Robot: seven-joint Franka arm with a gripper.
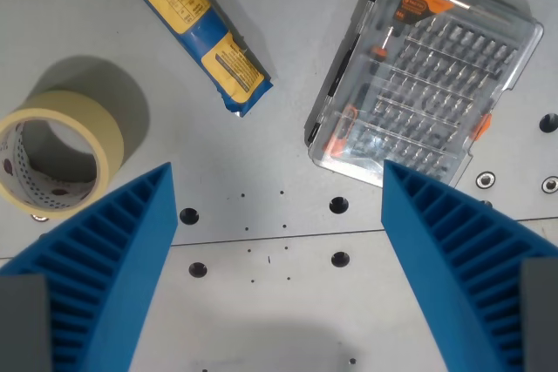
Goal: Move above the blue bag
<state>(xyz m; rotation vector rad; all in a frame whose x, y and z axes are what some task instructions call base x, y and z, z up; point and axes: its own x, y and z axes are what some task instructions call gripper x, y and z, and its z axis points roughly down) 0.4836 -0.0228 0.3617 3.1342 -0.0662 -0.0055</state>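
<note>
Now my gripper [279,259] is wide apart and empty; I must shift toward the blue bag [193,28], upper left.

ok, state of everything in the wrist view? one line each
claw: open, nothing between the blue fingers.
blue bag: lying flat, angled, closed, at the top, not under the claw.
tape roll: lying flat at the wrist view's left, hole up.
bit set case: lid shut, lying flat at the wrist view's right, bits inside.
table: bare metal with holes under the claw.
</note>
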